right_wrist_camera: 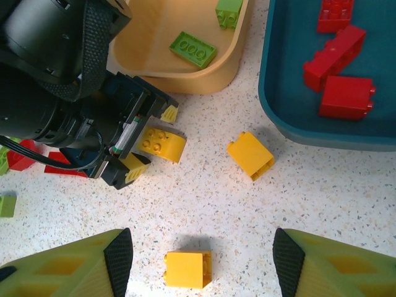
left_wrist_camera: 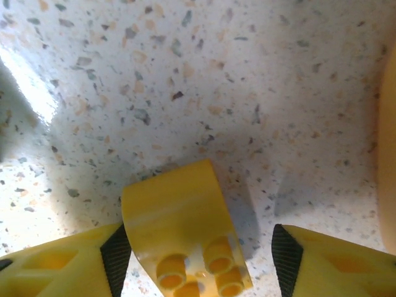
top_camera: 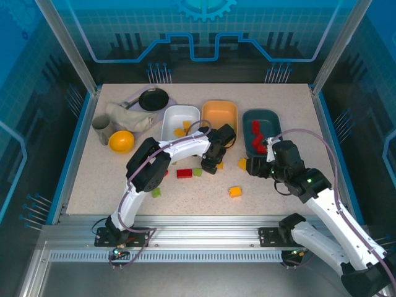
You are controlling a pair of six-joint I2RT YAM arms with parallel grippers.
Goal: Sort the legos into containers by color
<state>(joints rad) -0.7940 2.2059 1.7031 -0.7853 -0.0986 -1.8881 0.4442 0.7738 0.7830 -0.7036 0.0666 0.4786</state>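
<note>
My left gripper [left_wrist_camera: 201, 263] is open and low over the table, straddling a curved yellow lego [left_wrist_camera: 185, 229] that lies close to its left pad [left_wrist_camera: 116, 257]. In the top view this gripper [top_camera: 212, 163] sits in front of the orange tray [top_camera: 219, 104]. My right gripper [right_wrist_camera: 202, 263] hangs open above a square yellow lego [right_wrist_camera: 188, 270], and another yellow lego [right_wrist_camera: 250, 154] lies further ahead. The orange tray [right_wrist_camera: 185, 74] holds green legos [right_wrist_camera: 193, 49]. Red legos [right_wrist_camera: 337, 52] lie in the teal tray [right_wrist_camera: 278, 105]. Yellow legos [top_camera: 182, 130] rest in the white tray [top_camera: 179, 110].
Loose on the table are a red lego [top_camera: 184, 173], a green lego [top_camera: 197, 171] and another green lego [top_camera: 156, 192] near the left arm. A yellow bowl [top_camera: 121, 141], a black pan [top_camera: 153, 98], a cloth [top_camera: 127, 116] and a grey cup [top_camera: 102, 127] crowd the back left.
</note>
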